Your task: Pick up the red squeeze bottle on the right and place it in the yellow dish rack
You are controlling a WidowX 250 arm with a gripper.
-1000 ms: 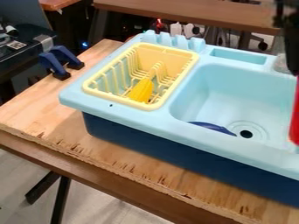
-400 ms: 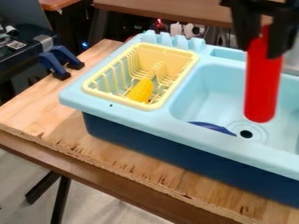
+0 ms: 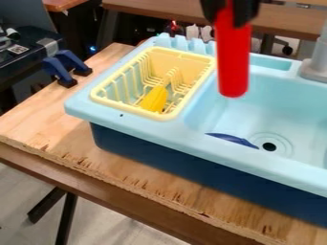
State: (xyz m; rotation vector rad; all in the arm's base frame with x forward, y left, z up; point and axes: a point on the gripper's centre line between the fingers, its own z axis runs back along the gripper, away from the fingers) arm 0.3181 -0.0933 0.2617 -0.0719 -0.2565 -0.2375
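My pincer [image 3: 229, 19] clamps the red cylinder [image 3: 234, 62] aloft (the holding step, I judge). Moving calls for clearing the yellow rack [image 3: 185, 65].

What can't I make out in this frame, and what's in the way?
All in the camera view:
- Red object: upper end, behind the gripper holding it.
- Gripper: upper part, cut off by the top edge.
- Blue item: lower part, behind the sink front.
- Sink: right end, past the right edge.
- Yellow item: partly hidden by the rack.
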